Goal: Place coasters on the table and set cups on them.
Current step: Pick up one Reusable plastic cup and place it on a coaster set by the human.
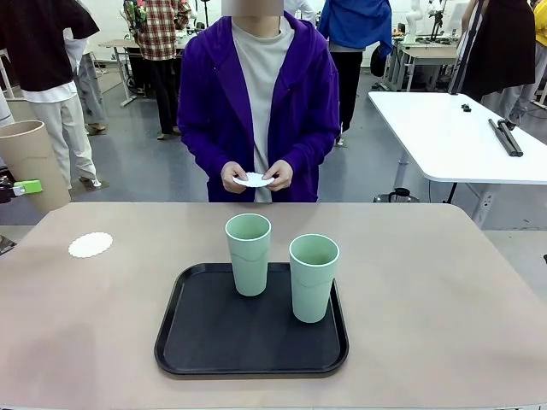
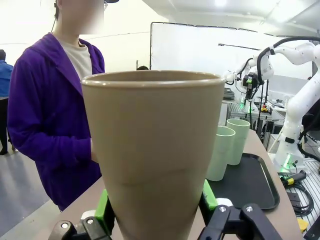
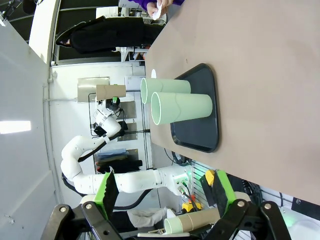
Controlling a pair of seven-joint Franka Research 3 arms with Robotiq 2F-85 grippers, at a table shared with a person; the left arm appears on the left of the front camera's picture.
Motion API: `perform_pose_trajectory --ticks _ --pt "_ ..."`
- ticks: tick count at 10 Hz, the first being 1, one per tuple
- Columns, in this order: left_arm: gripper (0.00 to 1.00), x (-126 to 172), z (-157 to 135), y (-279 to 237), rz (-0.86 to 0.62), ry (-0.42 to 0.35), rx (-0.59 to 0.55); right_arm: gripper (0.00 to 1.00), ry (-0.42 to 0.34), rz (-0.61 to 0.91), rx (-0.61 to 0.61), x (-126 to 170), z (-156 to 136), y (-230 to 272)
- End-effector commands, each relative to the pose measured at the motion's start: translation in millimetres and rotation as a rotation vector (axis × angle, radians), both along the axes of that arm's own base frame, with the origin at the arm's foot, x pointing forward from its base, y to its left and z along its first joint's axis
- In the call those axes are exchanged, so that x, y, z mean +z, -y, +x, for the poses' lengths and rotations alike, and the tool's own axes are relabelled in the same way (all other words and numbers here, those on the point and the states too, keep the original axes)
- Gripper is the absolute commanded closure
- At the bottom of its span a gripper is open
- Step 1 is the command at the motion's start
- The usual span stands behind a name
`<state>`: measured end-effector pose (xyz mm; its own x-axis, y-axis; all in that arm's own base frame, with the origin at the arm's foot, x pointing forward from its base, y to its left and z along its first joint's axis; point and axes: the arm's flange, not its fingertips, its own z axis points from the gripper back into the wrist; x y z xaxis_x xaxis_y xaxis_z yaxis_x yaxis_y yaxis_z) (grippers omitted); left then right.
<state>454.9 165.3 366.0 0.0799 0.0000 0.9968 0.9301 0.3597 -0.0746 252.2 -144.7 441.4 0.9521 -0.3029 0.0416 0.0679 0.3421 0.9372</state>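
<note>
This is a robotics lab in an open hall: the robot's white right arm (image 2: 300, 105) is mounted at the end of the beige worktop (image 1: 444, 290), with cables (image 2: 300, 200) beside its base. Around it are a bare grey floor (image 1: 367, 175), a white-topped table (image 1: 453, 137), a large white screen (image 2: 195, 47) and people standing about (image 1: 162, 38).

Table (image 1: 444, 290): wide, plain beige-tan matte top, spanning the front view from left to right.
Tray (image 1: 205, 342): black with rounded corners, flat on the table, near centre.
Coaster (image 1: 90, 245): one white scalloped doily, flat on the bare top at the far left, well apart from the tray.
On the tray: a mint green cup (image 1: 249, 254) upright at the far edge; a second mint green cup (image 1: 314, 278) upright just beside it, nearer and to the right.
</note>
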Motion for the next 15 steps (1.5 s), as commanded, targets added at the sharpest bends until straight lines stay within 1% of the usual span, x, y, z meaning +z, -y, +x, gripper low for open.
perform_pose_trajectory --ticks 1,3,4,6,7,8,10,13,15 --pt "0.16 1.7 0.2 0.8 0.011 0.001 0.003 0.0 0.014 0.019 -0.002 1.0 1.9 0.8" --pt "0.16 0.0 0.0 0.0 0.0 0.0 0.0 0.0 0.014 0.019 -0.002 1.0 1.9 0.8" --pt "0.16 -12.9 12.0 -2.9 0.044 0.007 -0.038 0.0 0.014 0.019 -0.002 1.0 1.9 0.8" --pt "0.16 -37.8 36.8 3.9 0.05 -0.023 -0.046 0.0 0.014 0.019 -0.002 1.0 1.9 0.8" --pt "0.16 -49.0 44.1 6.3 0.051 -0.044 -0.047 0.0 0.014 0.019 -0.002 1.0 1.9 0.8" --pt "0.16 -64.3 58.9 5.3 0.064 -0.054 -0.047 0.0 0.014 0.019 -0.002 1.0 1.9 0.8" --pt "0.16 -81.3 67.3 0.9 0.056 -0.072 -0.056 0.0 0.014 0.019 -0.002 1.0 1.9 0.8" --pt "0.16 -97.9 72.0 -1.9 0.024 -0.018 -0.099 0.0 0.014 0.019 -0.002 1.0 1.9 0.8" --pt "0.16 -106.9 77.0 -3.0 0.013 -0.001 -0.109 0.0 0.014 0.019 -0.002 1.0 1.9 0.8"
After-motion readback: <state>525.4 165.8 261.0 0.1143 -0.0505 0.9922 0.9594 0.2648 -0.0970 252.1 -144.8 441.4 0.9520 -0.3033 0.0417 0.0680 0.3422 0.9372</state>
